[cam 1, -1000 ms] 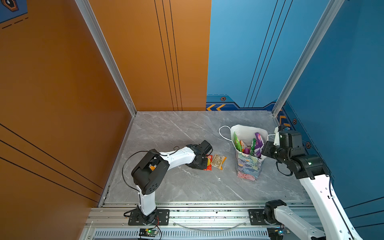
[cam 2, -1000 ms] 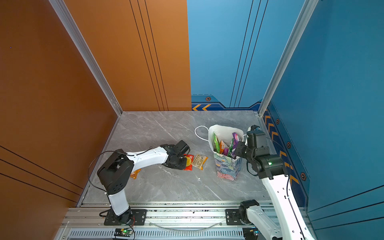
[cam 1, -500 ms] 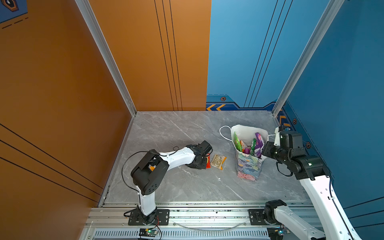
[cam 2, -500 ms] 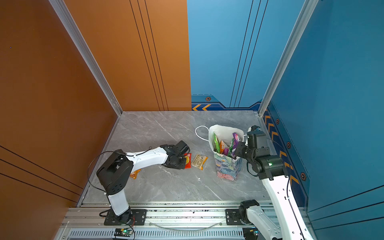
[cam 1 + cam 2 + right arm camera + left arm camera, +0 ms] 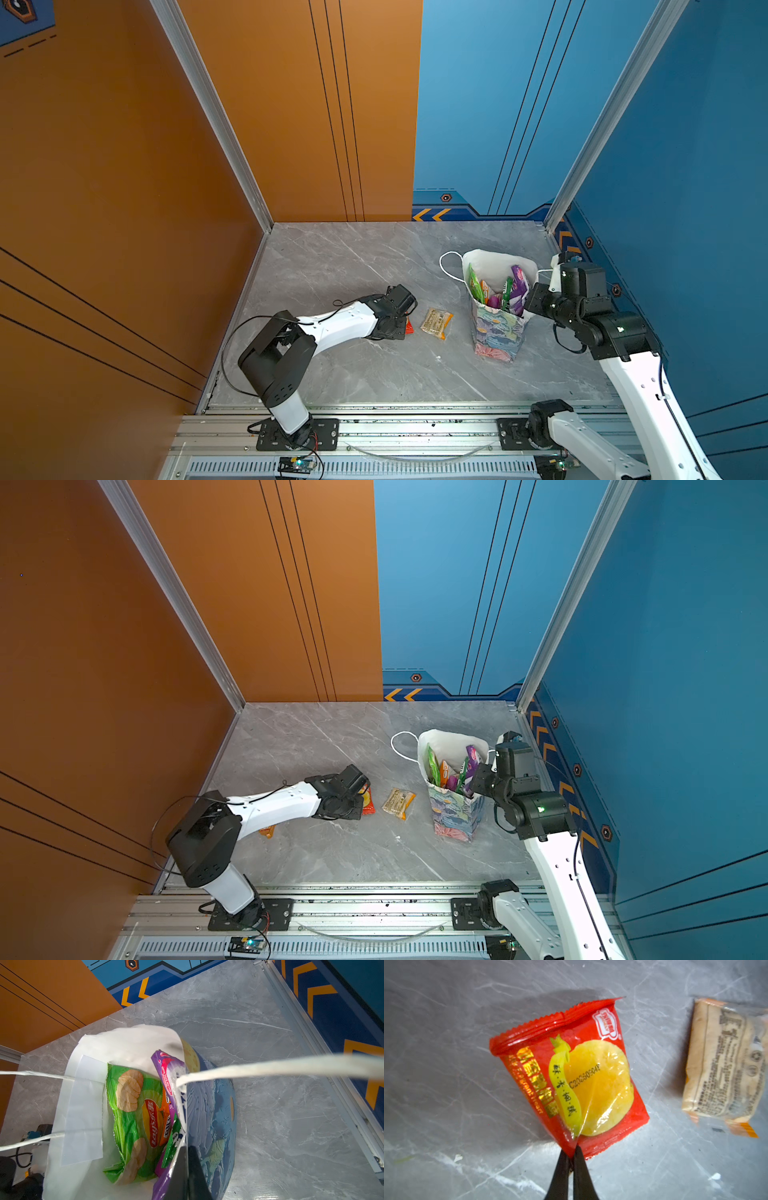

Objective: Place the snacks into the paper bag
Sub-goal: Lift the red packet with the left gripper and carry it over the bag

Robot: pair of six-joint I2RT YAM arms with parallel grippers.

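Note:
A red snack packet with a yellow circle (image 5: pixel 571 1076) is just off the grey marble floor, and my left gripper (image 5: pixel 573 1152) is shut on its near corner. In both top views it shows just past my left wrist (image 5: pixel 409 326) (image 5: pixel 367 802). A tan bar (image 5: pixel 724 1068) (image 5: pixel 436 323) lies beside it, toward the paper bag (image 5: pixel 496 336) (image 5: pixel 455 818). The flowered bag stands upright and holds a large green chip bag (image 5: pixel 135 1109), a purple packet (image 5: pixel 168 1070) and other snacks. My right gripper (image 5: pixel 187 1148) is shut on the bag's rim.
A small orange packet (image 5: pixel 267 831) peeks out under my left forearm in a top view. The bag's white cord handles (image 5: pixel 280 1068) stick out to both sides. Orange and blue walls close in the floor, and an aluminium rail (image 5: pixel 395 432) runs along the front.
My left gripper has closed onto the red packet's corner. The right arm and the bag have not moved.

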